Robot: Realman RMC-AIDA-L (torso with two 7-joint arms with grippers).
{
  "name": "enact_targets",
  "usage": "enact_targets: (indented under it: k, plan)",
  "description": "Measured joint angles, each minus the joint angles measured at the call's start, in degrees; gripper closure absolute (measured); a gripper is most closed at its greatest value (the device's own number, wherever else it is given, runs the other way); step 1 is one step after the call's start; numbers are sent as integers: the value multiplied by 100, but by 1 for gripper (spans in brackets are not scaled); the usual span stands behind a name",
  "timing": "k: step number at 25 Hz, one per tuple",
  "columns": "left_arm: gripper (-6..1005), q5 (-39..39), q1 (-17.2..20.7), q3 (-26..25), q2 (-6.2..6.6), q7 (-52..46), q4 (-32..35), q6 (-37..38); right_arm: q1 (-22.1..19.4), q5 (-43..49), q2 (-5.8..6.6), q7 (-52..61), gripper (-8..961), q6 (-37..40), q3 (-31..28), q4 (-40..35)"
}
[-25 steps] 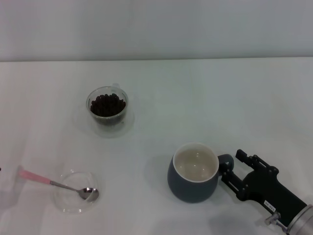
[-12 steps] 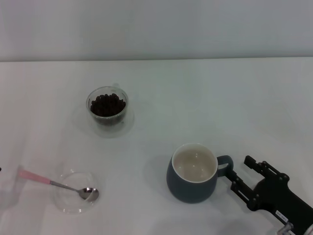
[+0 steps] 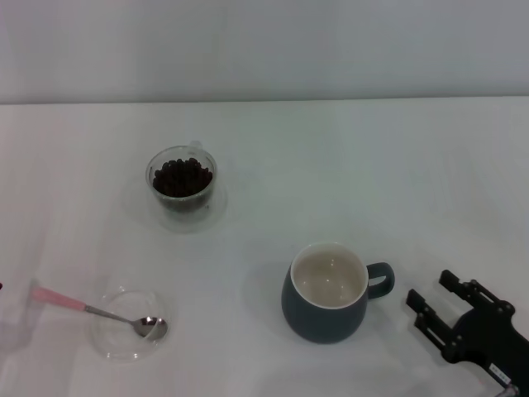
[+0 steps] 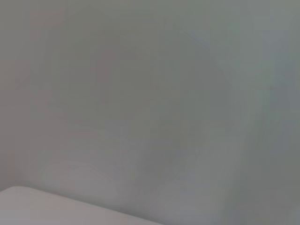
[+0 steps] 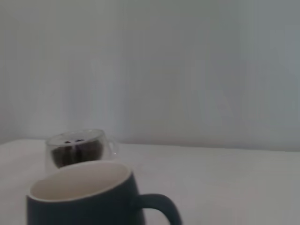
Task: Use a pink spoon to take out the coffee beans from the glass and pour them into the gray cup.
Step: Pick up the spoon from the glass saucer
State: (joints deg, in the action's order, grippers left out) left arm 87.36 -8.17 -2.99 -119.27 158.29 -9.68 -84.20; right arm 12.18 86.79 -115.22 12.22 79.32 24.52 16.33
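Withdrawn, right hand (image 3: 431,294) sits apart beside gray cup (image 3: 325,302) handle.

The right gripper (image 3: 432,291) has drawn back from the gray cup (image 3: 326,294); a second ago its fingers were at the cup's handle, and now they stand apart from it, spread open. The cup has not turned, its handle still pointing to the right.

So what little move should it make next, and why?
Probably bring the left arm, not in view, over to the pink spoon, which lies untouched in the shallow glass dish. The coffee beans remain in the glass, and the right end effector sits open, clear of the gray cup.
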Motion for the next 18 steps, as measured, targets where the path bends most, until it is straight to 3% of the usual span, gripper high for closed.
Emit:
enact_targets:
  k: [8,14,18]
  plan:
    - [108,0,0,0,-3,0,8,0,-90,-24,6,0,326,-43,-404,-207]
    - [108,0,39,0,-10,-221,-24,-1,-37,-101,9,36,329,-51,-1446,-283]
    - [107,-11,132,28,-9,-1238,-27,14,36,-102,4,47,331,-48,-2175,-259]
